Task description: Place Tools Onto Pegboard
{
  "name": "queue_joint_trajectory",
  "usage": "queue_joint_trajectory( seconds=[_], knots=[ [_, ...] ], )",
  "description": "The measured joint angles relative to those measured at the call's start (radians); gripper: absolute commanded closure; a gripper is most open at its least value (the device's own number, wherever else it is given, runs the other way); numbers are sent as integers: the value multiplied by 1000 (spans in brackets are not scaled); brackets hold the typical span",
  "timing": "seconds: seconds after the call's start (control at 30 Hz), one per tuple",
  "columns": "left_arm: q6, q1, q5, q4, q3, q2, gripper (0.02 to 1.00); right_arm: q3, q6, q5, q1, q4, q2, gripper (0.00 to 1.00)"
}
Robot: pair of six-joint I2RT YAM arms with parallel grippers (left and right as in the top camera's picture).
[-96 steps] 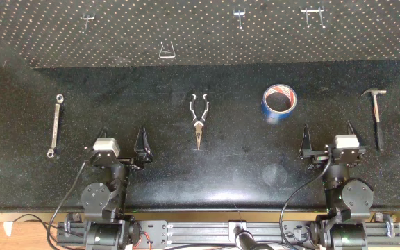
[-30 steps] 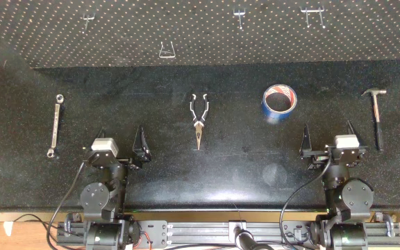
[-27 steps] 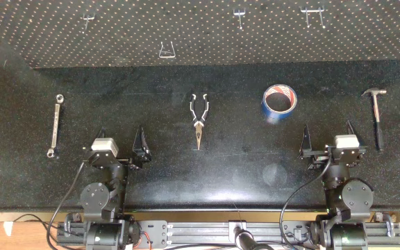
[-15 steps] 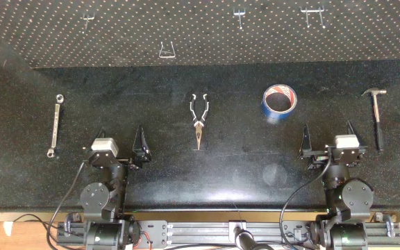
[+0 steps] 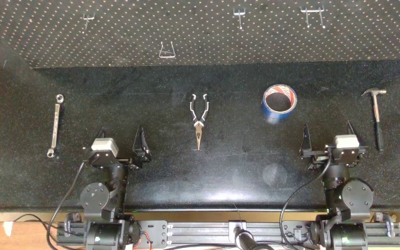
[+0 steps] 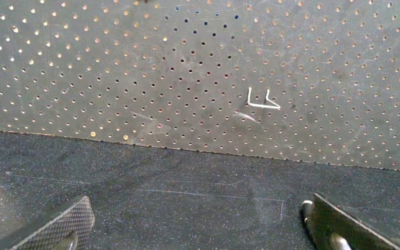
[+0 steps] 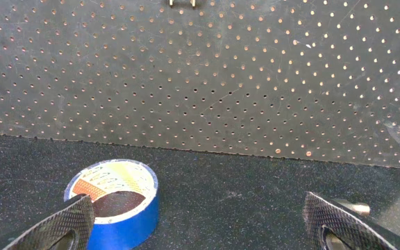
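Note:
Four tools lie on the black table below the pegboard [image 5: 200,28]. A wrench [image 5: 54,126] is at the far left, pliers [image 5: 198,119] in the middle, a blue tape roll [image 5: 279,102] right of them, and a hammer [image 5: 376,117] at the far right. My left gripper [image 5: 122,139] rests open near its base, right of the wrench, holding nothing. My right gripper [image 5: 326,135] is open between tape and hammer. The tape roll [image 7: 113,201] lies just ahead of my right gripper [image 7: 200,232]. My left gripper [image 6: 200,232] faces the pegboard [image 6: 200,69].
Wire hooks hang on the pegboard: one at upper left [image 5: 88,17], a loop hook [image 5: 167,50], one near the middle [image 5: 239,14], and a double hook [image 5: 312,12] at right. A hook [image 6: 262,101] faces the left wrist camera. Black table surface lies between the tools.

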Motion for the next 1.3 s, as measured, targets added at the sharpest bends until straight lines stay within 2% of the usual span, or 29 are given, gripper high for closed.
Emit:
queue_joint_trajectory(
  seconds=[0.8, 0.87, 0.9, 1.03, 1.1, 1.2, 1.3],
  knots=[
    [0, 0, 0, 0, 0, 0, 25, 0, 0, 0, 0, 0, 0, 25],
    [32, 0, 0, 0, 0, 0, 25, 0, 0, 0, 0, 0, 0, 25],
    [95, 0, 0, -12, 4, 0, 25, 0, 0, 0, 0, 0, 0, 25],
    [250, 0, 0, -365, 158, 18, 25, 0, 0, 0, 0, 0, 0, 25],
    [293, 0, -8, -473, 253, 74, 25, 0, 0, 0, 0, 0, 0, 25],
    [323, 1, -62, -584, 409, 211, 25, 0, 0, 0, 0, 0, 0, 25],
    [370, 23, -122, -789, 639, 454, 25, 0, 0, 0, 0, -1, 0, 25]
  ],
)
